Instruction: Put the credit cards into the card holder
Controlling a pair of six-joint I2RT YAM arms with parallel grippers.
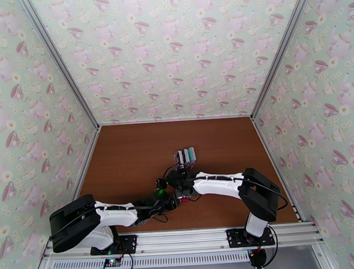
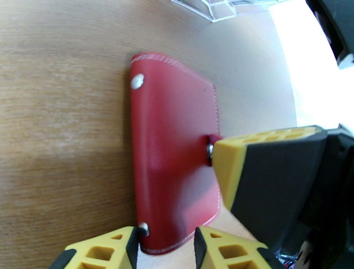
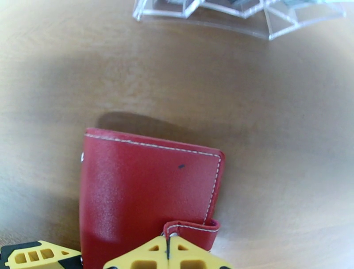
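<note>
Centrally, on the tabletop's [image 3: 265,110] near half, the closed card holder [image 3: 146,190] lies flat. The left end effector [image 2: 166,241] is open around one end of it, and the right end effector [image 3: 168,245] pinches its snap tab [image 3: 194,230].

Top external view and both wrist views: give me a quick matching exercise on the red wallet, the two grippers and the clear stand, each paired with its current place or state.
Things:
1. red leather-like folding wallet
2. right gripper
3. left gripper
4. clear plastic slotted stand

Places or states:
A. shut on the snap tab
B. standing beyond the wallet, farther from the arm bases
C. lying closed on the brown wooden table
D. jaws apart at one end of the wallet

Pairs: 1-C, 2-A, 3-D, 4-B
</note>
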